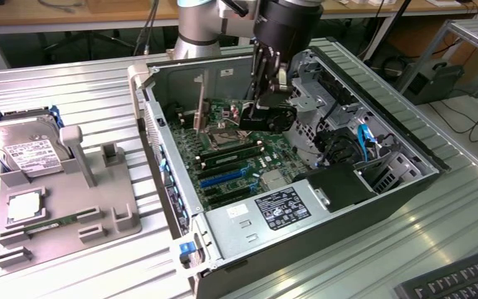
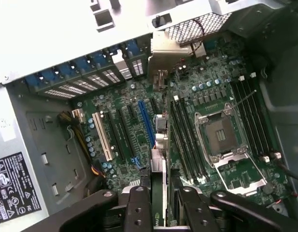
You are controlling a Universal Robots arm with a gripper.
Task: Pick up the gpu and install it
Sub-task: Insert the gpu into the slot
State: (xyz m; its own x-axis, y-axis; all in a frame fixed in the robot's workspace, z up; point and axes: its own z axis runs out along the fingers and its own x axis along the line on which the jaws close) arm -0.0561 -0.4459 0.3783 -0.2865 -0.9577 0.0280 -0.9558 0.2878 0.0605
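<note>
Item 1: claw [image 1: 266, 116], inside the open computer case [image 1: 405, 187], near the 12 o'clock end of the motherboard [image 2: 211, 92] in the exterior view. State: closed on the gpu [image 2: 159, 169], 1 finger [image 2: 139, 200] on each face of the card

Item 2: gpu, held on edge between the fingers, running out from the claw over the motherboard. Its pale metal bracket sits at the far end, close to the row of rear slot openings. It lies beside the long blue slot [image 2: 146, 121] and the memory slots next to the empty processor socket [image 2: 221, 135]

Item 3: grey tray [image 1: 65, 205] on the worktop [image 1: 81, 93], at 9 o'clock from the case in the exterior view. It carries the hard drive [image 1: 27, 149] and a green memory stick [image 1: 52, 222]

Progress: pick-up done, card off the tray and carried into the case. Install judged unfinished, since the claw grips the card. Whether its lower edge touches a slot cannot be told
</note>
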